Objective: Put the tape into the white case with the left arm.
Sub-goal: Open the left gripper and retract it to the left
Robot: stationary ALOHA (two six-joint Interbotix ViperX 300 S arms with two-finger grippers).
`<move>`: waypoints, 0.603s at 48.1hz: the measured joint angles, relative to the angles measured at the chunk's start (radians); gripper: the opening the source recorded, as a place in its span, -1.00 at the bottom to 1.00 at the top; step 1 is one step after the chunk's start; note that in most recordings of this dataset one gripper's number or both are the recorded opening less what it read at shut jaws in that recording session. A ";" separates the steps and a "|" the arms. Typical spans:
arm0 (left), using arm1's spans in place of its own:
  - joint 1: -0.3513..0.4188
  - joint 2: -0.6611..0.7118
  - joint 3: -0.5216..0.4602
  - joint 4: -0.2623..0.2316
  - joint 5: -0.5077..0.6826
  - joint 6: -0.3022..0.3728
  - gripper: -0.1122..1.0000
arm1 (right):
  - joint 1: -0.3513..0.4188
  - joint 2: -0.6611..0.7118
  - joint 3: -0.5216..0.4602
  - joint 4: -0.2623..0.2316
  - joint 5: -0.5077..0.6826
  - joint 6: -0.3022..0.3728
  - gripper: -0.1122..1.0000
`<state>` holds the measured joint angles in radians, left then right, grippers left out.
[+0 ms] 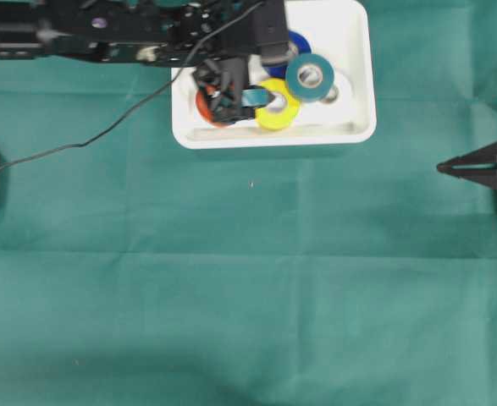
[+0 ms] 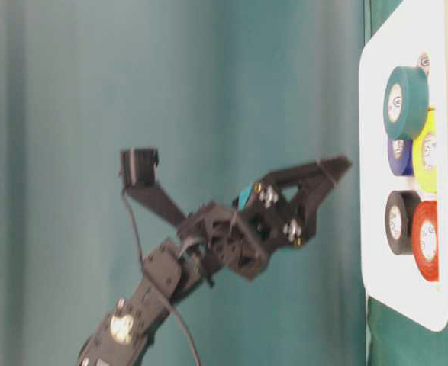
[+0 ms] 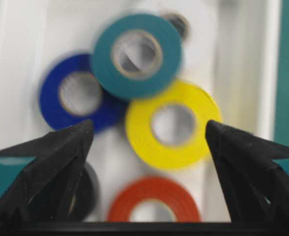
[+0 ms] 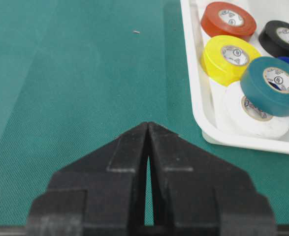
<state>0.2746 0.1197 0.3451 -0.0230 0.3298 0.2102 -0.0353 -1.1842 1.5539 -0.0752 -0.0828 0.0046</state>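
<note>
The white case sits at the top middle of the table and holds several tape rolls. A teal tape roll lies tilted on top of the blue roll and a white roll. My left gripper, with teal bands, hovers over the case's left part. It is open and empty. In the left wrist view its fingertips stand wide apart, with the yellow roll and red roll below and between them. My right gripper is shut and empty at the right edge.
A black roll also lies in the case. The left arm's thin black cable trails over the green cloth to the left. In the table-level view the left gripper stands above the case.
</note>
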 measured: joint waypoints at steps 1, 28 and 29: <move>-0.005 -0.012 0.015 0.000 -0.003 -0.006 0.97 | 0.000 0.000 0.000 0.000 0.000 0.000 -0.97; -0.098 -0.253 0.284 -0.002 -0.074 -0.124 0.97 | 0.000 0.000 0.000 0.000 0.000 -0.002 -0.97; -0.101 -0.261 0.290 0.000 -0.074 -0.130 0.97 | 0.000 0.000 0.000 0.000 0.000 -0.002 -0.97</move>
<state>0.1733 -0.1411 0.6351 -0.0230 0.2562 0.0798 -0.0353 -1.1842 1.5539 -0.0752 -0.0828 0.0031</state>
